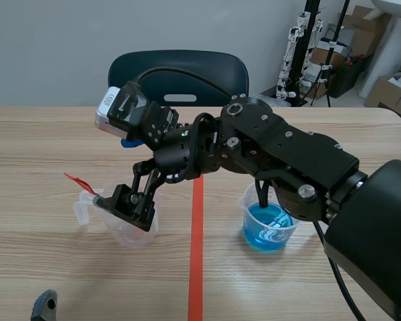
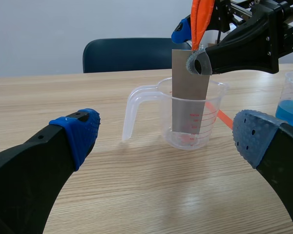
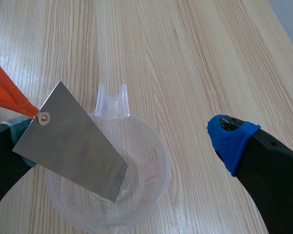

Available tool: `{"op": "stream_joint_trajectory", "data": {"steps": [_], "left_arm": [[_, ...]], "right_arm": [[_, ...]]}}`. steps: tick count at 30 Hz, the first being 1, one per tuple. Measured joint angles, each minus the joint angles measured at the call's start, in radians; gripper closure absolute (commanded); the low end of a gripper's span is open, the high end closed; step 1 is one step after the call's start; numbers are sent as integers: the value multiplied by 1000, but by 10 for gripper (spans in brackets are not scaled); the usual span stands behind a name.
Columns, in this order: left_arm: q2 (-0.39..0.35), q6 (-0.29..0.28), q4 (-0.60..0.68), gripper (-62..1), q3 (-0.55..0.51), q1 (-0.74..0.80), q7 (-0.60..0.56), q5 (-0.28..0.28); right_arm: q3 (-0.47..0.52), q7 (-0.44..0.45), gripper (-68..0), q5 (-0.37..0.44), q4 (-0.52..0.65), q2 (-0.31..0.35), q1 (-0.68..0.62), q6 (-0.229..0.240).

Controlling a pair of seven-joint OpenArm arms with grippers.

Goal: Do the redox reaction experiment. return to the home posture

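I am holding the right gripper (image 3: 122, 135), fingers spread, over the clear cup (image 3: 157, 168) at nine o'clock of the blue-liquid cup (image 1: 271, 233), the metal plate (image 3: 71, 146) leaning inside it on one pad; left gripper (image 2: 168, 134) also released, only the retreat home, I judge, remaining.

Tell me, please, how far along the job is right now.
Done: the metal plate leans in the clear cup, and the right end effector is open around it. In hand: nothing gripped; that arm hangs over the cup. Left: drawing it back home.
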Motion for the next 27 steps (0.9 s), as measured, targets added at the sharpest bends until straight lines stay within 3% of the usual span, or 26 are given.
{"op": "stream_joint_trajectory", "data": {"steps": [6, 14, 17, 20, 23, 27], "left_arm": [[-32, 1, 0, -572, 0, 4, 5, 3], [-132, 19, -1, -572, 0, 38, 237, 0], [-153, 18, -1, -572, 0, 52, 226, -1], [-182, 15, 14, -572, 0, 92, 136, -14], [-219, 16, 91, -572, 0, 139, 201, -16], [-294, 18, 295, -572, 0, 200, 346, -126]], "right_arm": [[0, 0, -679, 0, 0, 0, 0, 0], [0, 11, -679, 0, 3, 0, 0, 0], [0, 11, -679, 14, 26, 0, 0, 0], [0, 11, -679, 43, 67, 0, 0, 0], [0, 12, -679, 70, 108, 0, 0, 2], [0, 3, -679, 101, 166, 0, 0, 35]]}}
